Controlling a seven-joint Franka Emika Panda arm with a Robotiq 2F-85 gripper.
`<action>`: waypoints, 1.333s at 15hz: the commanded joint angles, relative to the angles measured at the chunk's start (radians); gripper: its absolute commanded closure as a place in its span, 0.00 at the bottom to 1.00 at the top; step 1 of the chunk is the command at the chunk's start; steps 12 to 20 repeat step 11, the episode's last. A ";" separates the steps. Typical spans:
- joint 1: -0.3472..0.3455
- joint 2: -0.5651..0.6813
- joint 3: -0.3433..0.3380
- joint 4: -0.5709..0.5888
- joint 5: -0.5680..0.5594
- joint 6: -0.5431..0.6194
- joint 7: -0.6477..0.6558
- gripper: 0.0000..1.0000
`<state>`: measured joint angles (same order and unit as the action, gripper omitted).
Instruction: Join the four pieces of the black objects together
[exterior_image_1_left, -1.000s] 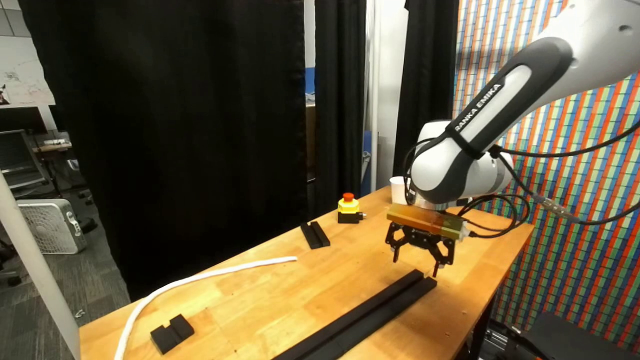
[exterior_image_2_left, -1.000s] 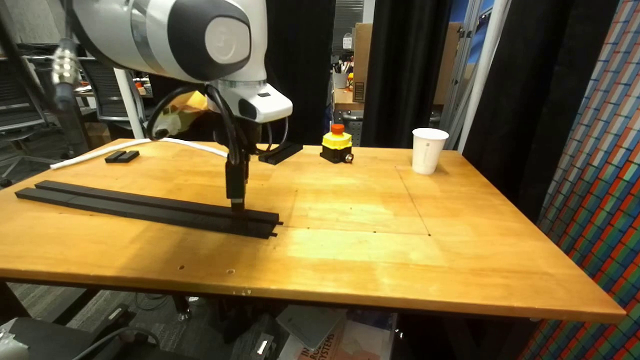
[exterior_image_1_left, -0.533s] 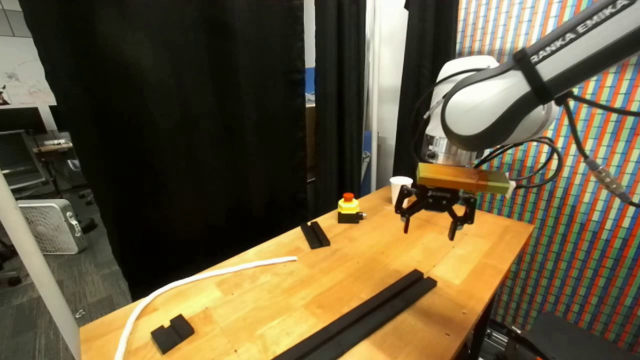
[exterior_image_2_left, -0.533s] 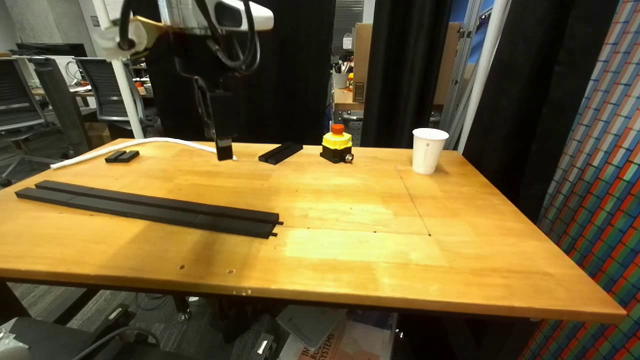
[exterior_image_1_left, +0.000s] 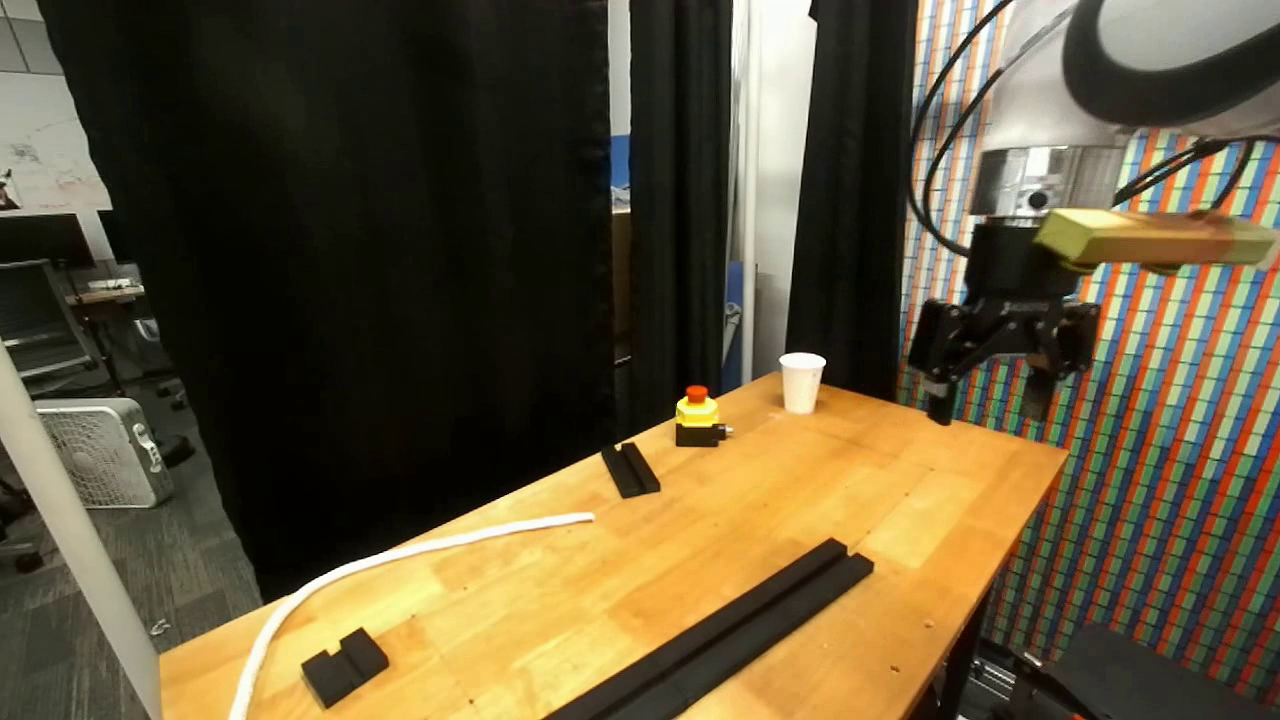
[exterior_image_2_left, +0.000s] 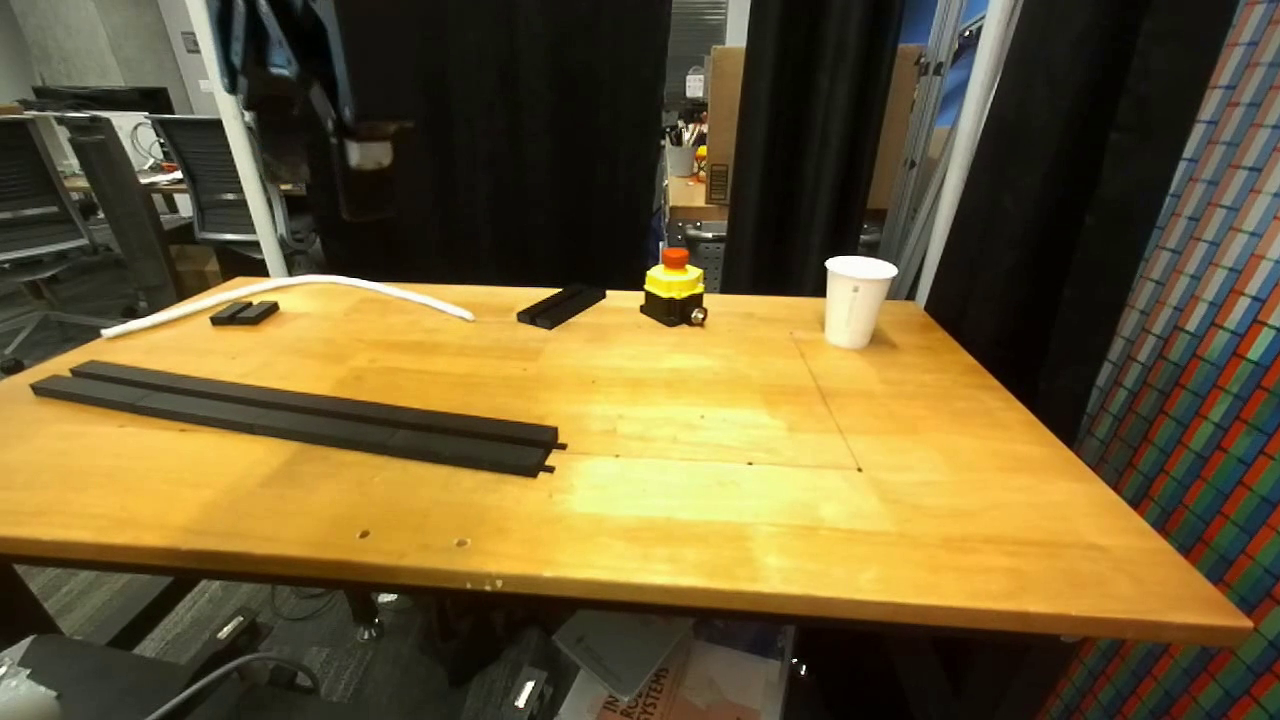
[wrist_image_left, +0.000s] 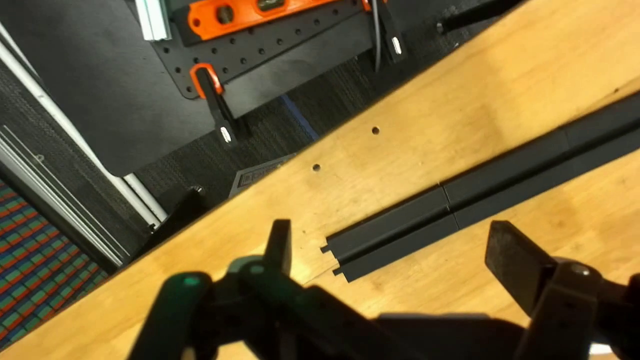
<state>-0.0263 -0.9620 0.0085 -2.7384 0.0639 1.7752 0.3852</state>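
The black pieces lie end to end on the table as one long, double-railed strip with a groove down its middle, in both exterior views (exterior_image_1_left: 760, 635) (exterior_image_2_left: 300, 422). In the wrist view a fine seam crosses the strip (wrist_image_left: 385, 222), and two small tabs stick out of its near end. A fainter seam shows further along. My gripper (exterior_image_1_left: 988, 408) hangs high above the table, well clear of the strip. Its fingers (wrist_image_left: 505, 260) stand wide apart with nothing between them. In an exterior view only a blurred part of the gripper shows at the upper left.
Two short grooved black blocks (exterior_image_1_left: 630, 470) (exterior_image_2_left: 245, 313) lie apart toward the curtain side. Near them runs a white cord (exterior_image_2_left: 380, 290). A yellow-and-red stop button (exterior_image_2_left: 674, 285) and a white paper cup (exterior_image_2_left: 858, 300) stand further along the table.
My gripper has risen from close above the tabbed end of the strip, moved away and turned somewhat. It stays open throughout. The strip and the blocks have not moved.
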 joint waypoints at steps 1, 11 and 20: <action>-0.053 -0.238 -0.059 -0.029 -0.064 -0.212 -0.183 0.00; -0.110 -0.316 -0.120 -0.017 -0.150 -0.364 -0.294 0.00; -0.110 -0.316 -0.120 -0.017 -0.150 -0.364 -0.294 0.00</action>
